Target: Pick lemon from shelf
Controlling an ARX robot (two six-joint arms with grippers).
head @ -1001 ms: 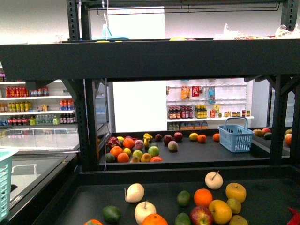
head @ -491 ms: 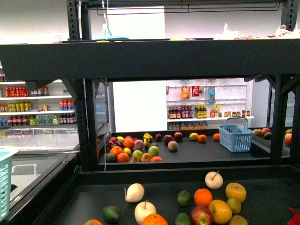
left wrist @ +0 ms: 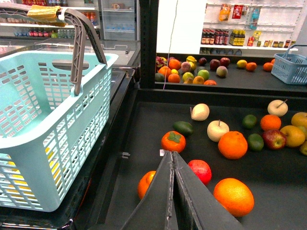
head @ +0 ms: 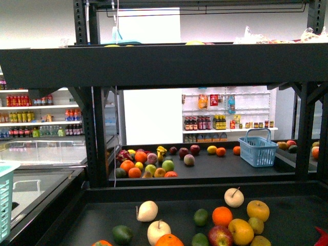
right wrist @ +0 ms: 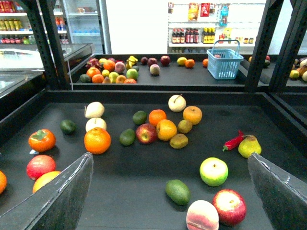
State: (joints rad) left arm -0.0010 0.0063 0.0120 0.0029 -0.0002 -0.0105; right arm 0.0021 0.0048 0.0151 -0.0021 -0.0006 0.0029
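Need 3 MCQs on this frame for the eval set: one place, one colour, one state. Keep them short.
1. Where does the blue basket stand?
A. On the far deck, behind the near fruit
B. Among the fruit on the near deck
C. Hung from the top deck

2. What colour is the chili pepper beside the pear?
A. Green
B. Yellow
C. Red

3. What state is the right gripper in?
A. Shut on an apple
B. Open, holding nothing
C. Shut, empty

Answers:
1 A: the front view shows it on the far deck, to the right of the fruit pile there.
2 C: the right wrist view shows it bright red against the dark deck.
3 B: in the right wrist view its two fingers stand wide apart with only deck and fruit between them.
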